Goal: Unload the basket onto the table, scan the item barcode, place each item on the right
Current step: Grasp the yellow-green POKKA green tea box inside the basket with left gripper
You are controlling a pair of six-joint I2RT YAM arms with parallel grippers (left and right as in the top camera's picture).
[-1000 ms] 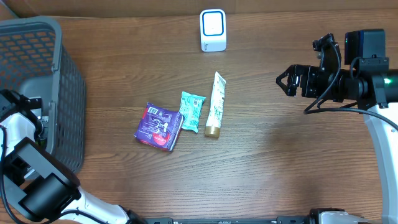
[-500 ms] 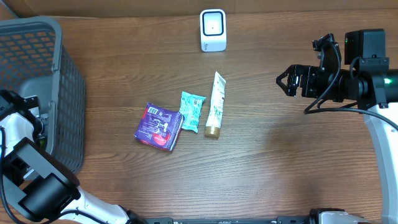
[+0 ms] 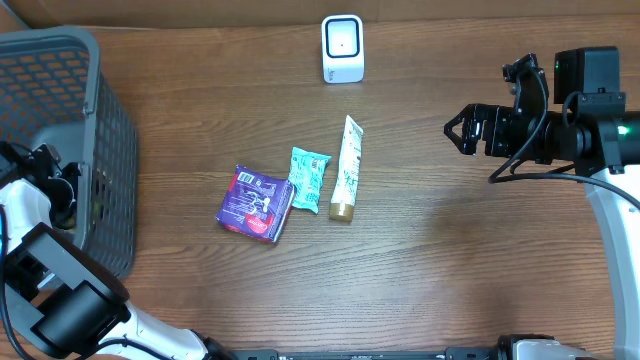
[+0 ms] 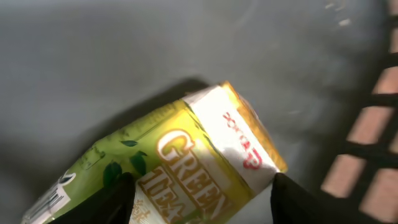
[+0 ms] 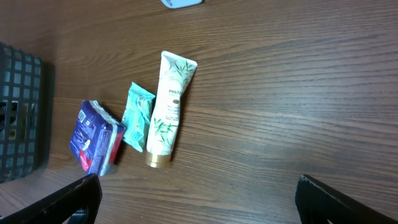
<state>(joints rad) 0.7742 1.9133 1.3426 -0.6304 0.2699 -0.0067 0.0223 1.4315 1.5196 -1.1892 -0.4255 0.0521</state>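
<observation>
A yellow-green packet of green tea lies tilted on the grey floor of the basket. My left gripper reaches down into the basket, and its two dark fingers are open over the packet. From overhead, the left gripper shows inside the basket's right wall and the packet is hidden by the mesh. The white barcode scanner stands at the table's far middle. My right gripper hovers at the right, open and holding nothing.
A purple pack, a teal sachet and a white tube with a gold cap lie side by side mid-table. The basket wall rises close to the right of the packet.
The left gripper has shifted slightly right inside the basket and its fingers have drawn somewhat closer together. The right arm and the items on the table have not moved.
</observation>
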